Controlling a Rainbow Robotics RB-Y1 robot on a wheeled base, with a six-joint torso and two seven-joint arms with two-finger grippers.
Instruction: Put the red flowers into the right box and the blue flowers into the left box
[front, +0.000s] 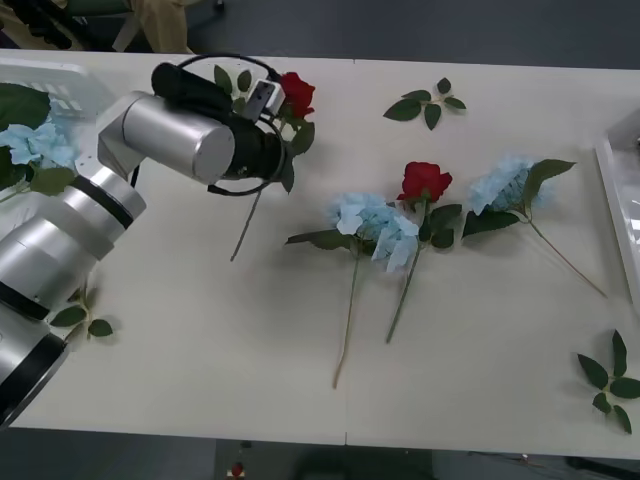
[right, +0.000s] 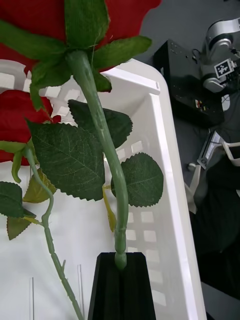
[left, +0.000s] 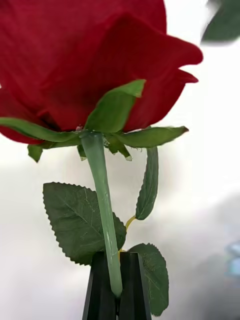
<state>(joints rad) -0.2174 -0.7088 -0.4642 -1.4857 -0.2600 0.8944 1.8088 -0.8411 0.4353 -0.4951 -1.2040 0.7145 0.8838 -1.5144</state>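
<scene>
My left gripper reaches over the table's far left part and is shut on the stem of a red flower, its bloom just beyond the fingers. In the left wrist view the black fingers clamp that stem under the rose. My right gripper is shut on another red flower's stem over the right box, where a second rose lies. One more red flower lies mid-table between two blue flowers. The left box holds a blue flower.
Loose green leaf sprigs lie at the far middle, the near right and the near left. The right box's rim shows at the table's right edge. Black equipment stands beyond that box.
</scene>
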